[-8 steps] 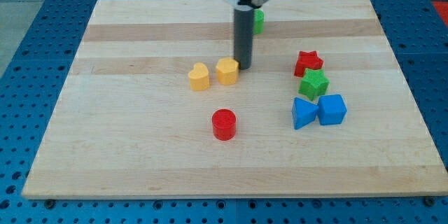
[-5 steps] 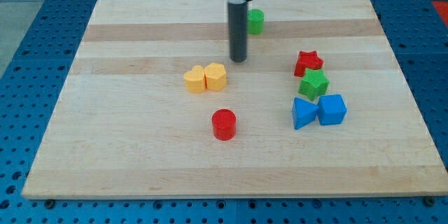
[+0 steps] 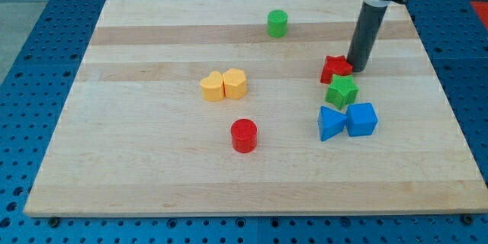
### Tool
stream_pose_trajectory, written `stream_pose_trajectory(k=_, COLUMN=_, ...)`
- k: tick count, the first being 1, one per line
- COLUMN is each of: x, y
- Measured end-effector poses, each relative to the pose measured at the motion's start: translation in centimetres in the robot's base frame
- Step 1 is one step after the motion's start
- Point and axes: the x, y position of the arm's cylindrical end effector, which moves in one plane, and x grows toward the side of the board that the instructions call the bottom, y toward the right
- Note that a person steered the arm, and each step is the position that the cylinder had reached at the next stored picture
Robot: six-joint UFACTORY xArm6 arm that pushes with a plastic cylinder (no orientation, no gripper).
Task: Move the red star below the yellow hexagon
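The red star point(image 3: 334, 68) lies right of the board's middle, just above a green star point(image 3: 341, 91). My tip point(image 3: 357, 69) stands at the red star's right edge, touching or nearly touching it. The yellow hexagon point(image 3: 235, 83) sits left of centre, pressed against a yellow heart-like block point(image 3: 212, 87) on its left. The red star is well to the right of the hexagon, slightly higher in the view.
A red cylinder point(image 3: 244, 135) stands below the yellow pair. A green cylinder point(image 3: 277, 24) sits near the view's top. A blue triangle-like block point(image 3: 330, 123) and a blue cube point(image 3: 362, 119) lie below the green star. The wooden board point(image 3: 137, 175) rests on a blue perforated table.
My tip pushed the yellow hexagon left against the other yellow block, then swept right across the board to the red star's right side. The other blocks have not moved.
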Motion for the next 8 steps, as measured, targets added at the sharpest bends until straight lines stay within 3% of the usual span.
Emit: stream_pose_trajectory(k=8, x=10.0, y=-16.3)
